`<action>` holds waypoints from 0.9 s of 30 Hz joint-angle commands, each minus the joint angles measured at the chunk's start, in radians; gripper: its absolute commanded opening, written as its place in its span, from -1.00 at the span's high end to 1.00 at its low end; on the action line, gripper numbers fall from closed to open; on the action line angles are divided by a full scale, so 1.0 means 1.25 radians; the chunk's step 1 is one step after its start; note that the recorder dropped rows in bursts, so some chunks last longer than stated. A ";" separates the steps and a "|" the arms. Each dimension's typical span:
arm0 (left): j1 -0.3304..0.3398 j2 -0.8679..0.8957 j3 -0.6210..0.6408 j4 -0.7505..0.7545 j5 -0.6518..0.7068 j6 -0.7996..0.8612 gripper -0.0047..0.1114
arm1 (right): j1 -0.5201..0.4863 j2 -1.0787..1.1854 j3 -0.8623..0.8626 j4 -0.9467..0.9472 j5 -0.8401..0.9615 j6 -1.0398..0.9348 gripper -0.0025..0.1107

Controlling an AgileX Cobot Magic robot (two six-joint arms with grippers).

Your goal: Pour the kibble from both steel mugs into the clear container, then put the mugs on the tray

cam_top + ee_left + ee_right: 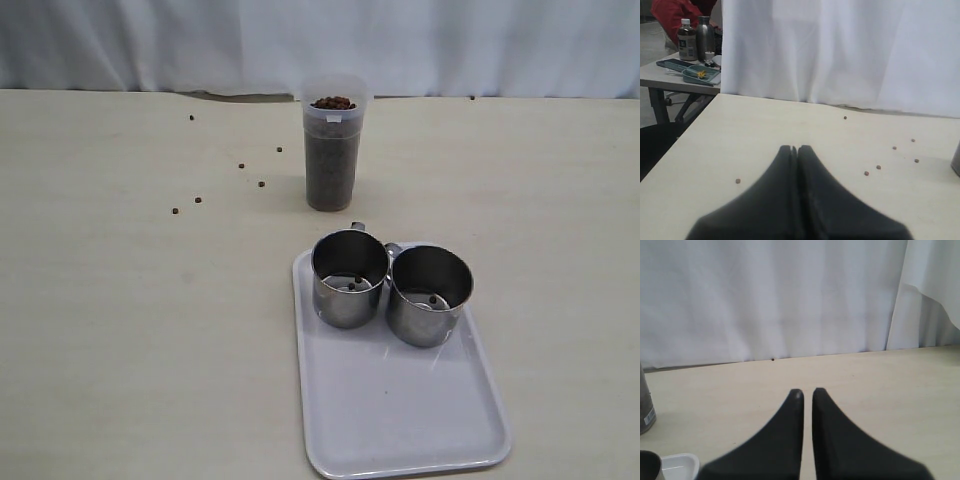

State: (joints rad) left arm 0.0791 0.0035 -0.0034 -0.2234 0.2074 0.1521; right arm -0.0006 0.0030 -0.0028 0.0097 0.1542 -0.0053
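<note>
The clear container stands upright at the back of the table, filled most of the way with kibble. Both steel mugs stand upright side by side on the far end of the white tray, each with a stray pellet inside. Neither gripper shows in the exterior view. My left gripper is shut on nothing, well above bare table. My right gripper is shut with a thin slit between its tips, holding nothing. The container's side and a tray corner sit at that view's edge.
Several loose pellets lie scattered on the table left of the container; they also show as pellets ahead of the left gripper. A white curtain hangs behind the table. A side table with bottles stands beyond the table's edge.
</note>
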 commanded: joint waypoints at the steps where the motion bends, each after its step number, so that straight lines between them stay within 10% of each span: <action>1: -0.006 -0.003 0.003 0.004 -0.015 0.024 0.92 | -0.005 -0.002 0.002 0.001 0.002 -0.006 0.87; 27: -0.006 -0.003 0.003 0.024 -0.015 0.033 0.92 | -0.005 -0.002 0.002 0.001 0.002 -0.006 0.87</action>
State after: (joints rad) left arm 0.0791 0.0035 -0.0034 -0.1972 0.2055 0.1881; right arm -0.0006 0.0030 -0.0028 0.0097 0.1542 -0.0053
